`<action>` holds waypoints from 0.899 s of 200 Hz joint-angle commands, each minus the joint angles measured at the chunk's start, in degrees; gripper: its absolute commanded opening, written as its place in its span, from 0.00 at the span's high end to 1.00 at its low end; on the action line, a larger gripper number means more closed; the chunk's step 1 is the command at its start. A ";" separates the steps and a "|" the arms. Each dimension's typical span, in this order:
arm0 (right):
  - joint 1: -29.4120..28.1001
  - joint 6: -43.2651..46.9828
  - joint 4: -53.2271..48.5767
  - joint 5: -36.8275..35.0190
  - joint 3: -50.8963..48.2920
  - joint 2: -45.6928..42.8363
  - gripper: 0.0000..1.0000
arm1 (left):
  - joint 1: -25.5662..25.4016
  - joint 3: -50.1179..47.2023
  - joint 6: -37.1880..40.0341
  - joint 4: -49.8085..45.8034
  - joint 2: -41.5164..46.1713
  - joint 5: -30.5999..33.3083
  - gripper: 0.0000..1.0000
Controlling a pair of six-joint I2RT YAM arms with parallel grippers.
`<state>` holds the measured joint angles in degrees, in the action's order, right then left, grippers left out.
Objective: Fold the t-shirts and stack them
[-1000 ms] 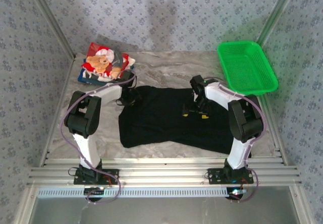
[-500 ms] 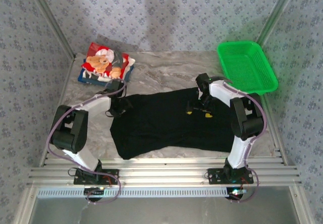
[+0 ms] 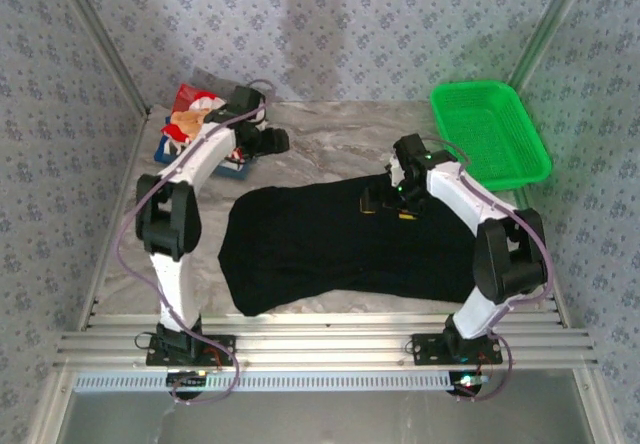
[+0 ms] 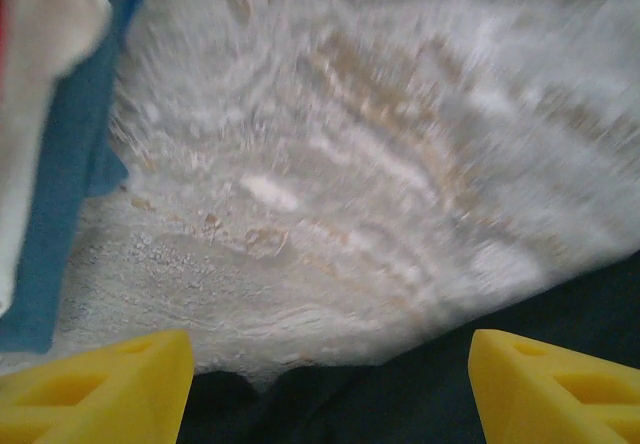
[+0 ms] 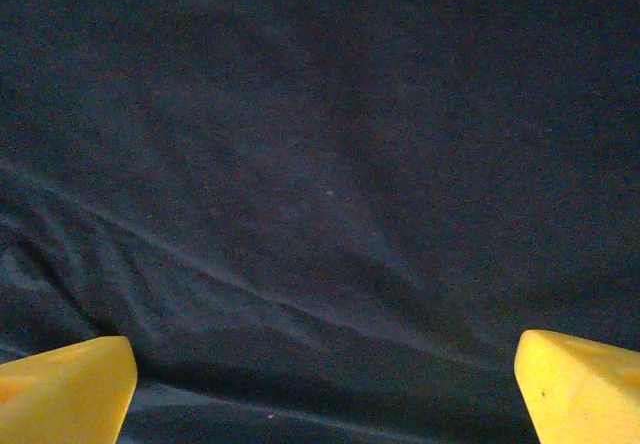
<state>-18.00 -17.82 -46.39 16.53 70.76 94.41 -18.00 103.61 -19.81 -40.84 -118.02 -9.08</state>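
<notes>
My right jaws hang released over the black t-shirt [image 5: 320,164] spread on the worktop [image 3: 330,144]; my left jaws, also released, hover beside the blue shirt [image 4: 70,164] (teddy-bear shirt [image 3: 187,121] atop it). I'd pinch 2 far-edge corners together — low, evenly — for a square fold.

Marbled table [image 3: 330,144] with spread black t-shirt [image 3: 330,249], dark blue t-shirt [image 4: 70,184] far left, green basket [image 3: 490,134] far right.
</notes>
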 commanded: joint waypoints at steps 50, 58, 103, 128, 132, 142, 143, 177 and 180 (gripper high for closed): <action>-1.32 2.53 -0.89 3.49 -4.74 -3.36 0.00 | -1.33 4.10 17.60 -13.55 -8.24 -2.66 0.30; -1.38 2.53 -0.85 3.59 -5.14 -3.65 0.00 | -1.42 4.17 17.87 -13.86 -9.18 -1.74 0.30; -1.50 2.19 -0.45 4.14 -6.77 -4.73 0.00 | -2.49 4.99 18.80 -14.92 -12.68 1.63 0.34; -1.47 1.92 -0.49 4.12 -6.37 -4.32 0.00 | -4.00 4.19 19.15 -13.95 -13.29 0.80 0.42; -1.47 1.89 -0.52 4.15 -6.18 -4.32 0.00 | -4.10 3.91 19.04 -13.79 -13.23 0.35 0.46; -1.51 1.77 -0.45 3.99 -5.83 -4.24 0.00 | -4.36 3.00 18.55 -13.09 -12.93 -0.85 0.58; -1.47 1.75 -0.41 3.97 -5.82 -4.19 0.00 | -4.39 2.91 18.52 -13.02 -12.89 -0.94 0.60; -1.42 1.28 -0.94 3.26 -5.11 -4.35 0.00 | -4.64 0.67 17.68 -10.75 -10.56 -3.89 0.87; -1.42 1.16 -1.05 3.10 -5.12 -4.37 0.00 | -4.66 0.63 17.70 -10.73 -10.30 -3.83 0.89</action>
<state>-19.18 -16.64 -46.06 19.55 64.42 91.20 -22.24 106.10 -1.80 -52.18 -130.63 -9.47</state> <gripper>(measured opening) 0.998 0.156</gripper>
